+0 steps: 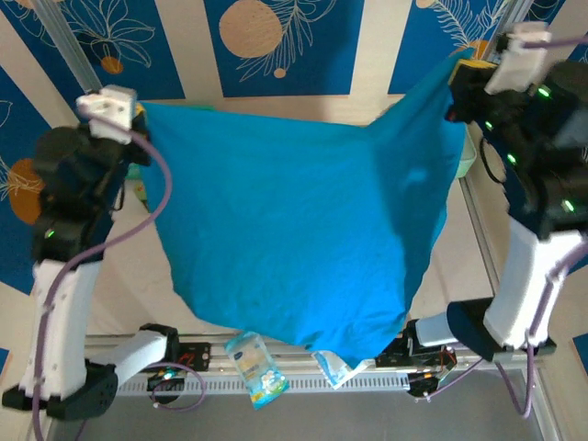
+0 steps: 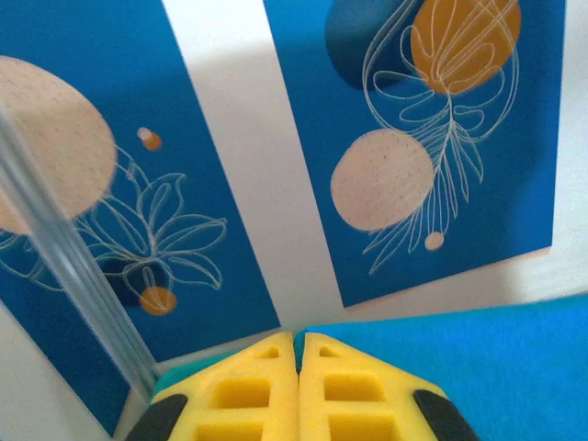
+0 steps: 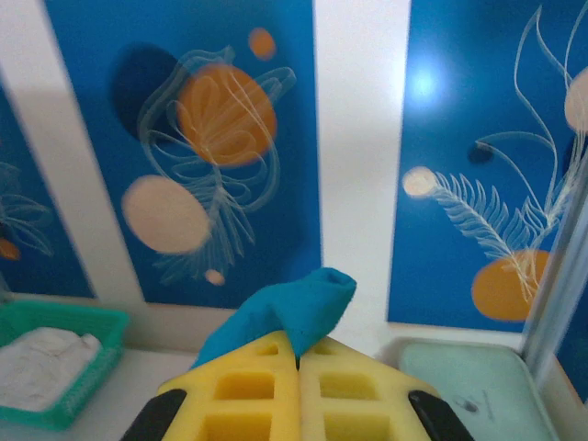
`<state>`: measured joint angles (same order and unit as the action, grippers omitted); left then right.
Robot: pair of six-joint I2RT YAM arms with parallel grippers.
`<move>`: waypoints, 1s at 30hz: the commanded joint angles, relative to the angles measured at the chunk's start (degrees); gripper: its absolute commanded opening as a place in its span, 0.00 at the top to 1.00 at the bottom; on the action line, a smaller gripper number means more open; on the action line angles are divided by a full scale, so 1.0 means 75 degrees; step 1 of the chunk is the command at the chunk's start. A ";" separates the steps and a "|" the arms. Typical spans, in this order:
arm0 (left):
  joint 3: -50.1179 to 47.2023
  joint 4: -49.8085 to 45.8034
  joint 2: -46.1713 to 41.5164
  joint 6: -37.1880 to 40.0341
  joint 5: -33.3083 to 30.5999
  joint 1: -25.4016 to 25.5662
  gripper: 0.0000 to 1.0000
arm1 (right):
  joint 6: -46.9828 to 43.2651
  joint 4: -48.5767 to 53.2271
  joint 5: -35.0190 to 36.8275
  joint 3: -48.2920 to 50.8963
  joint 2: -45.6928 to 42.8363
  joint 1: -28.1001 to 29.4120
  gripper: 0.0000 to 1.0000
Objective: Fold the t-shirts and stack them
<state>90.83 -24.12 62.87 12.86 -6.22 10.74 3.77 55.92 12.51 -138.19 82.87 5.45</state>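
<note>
The teal-blue t-shirt hangs spread wide in the air between both arms, its lower edge drooping toward the arm bases. My left gripper is shut on its upper left corner; the cloth runs off to the right of the yellow fingers. My right gripper is shut on the upper right corner, and a tuft of teal cloth pokes up between its yellow fingers. An off-white t-shirt lies crumpled in the teal mesh basket at the left of the right wrist view.
A mint-green case sits at the right of the right wrist view. Two small printed packets lie by the front rail near the arm bases. A metal frame post stands close to the left gripper. The patterned blue wall lies behind.
</note>
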 commanded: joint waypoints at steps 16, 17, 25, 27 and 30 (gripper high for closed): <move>0.1377 0.4528 0.8398 -0.0017 -0.0834 -0.0002 1.00 | -0.1048 -0.2810 0.0759 -0.3111 0.8573 -0.0283 1.00; 0.1653 0.4497 0.8688 0.0016 -0.0847 -0.0001 1.00 | -0.1025 -0.3054 0.0769 -0.3023 0.8687 -0.0296 1.00; 0.2621 0.4600 0.9749 0.0394 -0.0748 -0.0024 1.00 | -0.0641 -0.3865 0.0471 -0.2444 0.8673 -0.0410 1.00; 0.2736 0.4564 0.9850 0.0429 -0.0759 -0.0049 1.00 | -0.0569 -0.3827 0.0408 -0.2445 0.8641 -0.0411 1.00; 0.2695 0.4575 0.9852 0.0505 -0.0753 -0.0069 1.00 | -0.0483 -0.3609 0.0315 -0.2394 0.8561 -0.0403 1.00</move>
<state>109.58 8.51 135.63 15.14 -11.20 10.72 -1.37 29.98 16.67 -156.62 150.95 2.59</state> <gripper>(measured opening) 0.061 0.042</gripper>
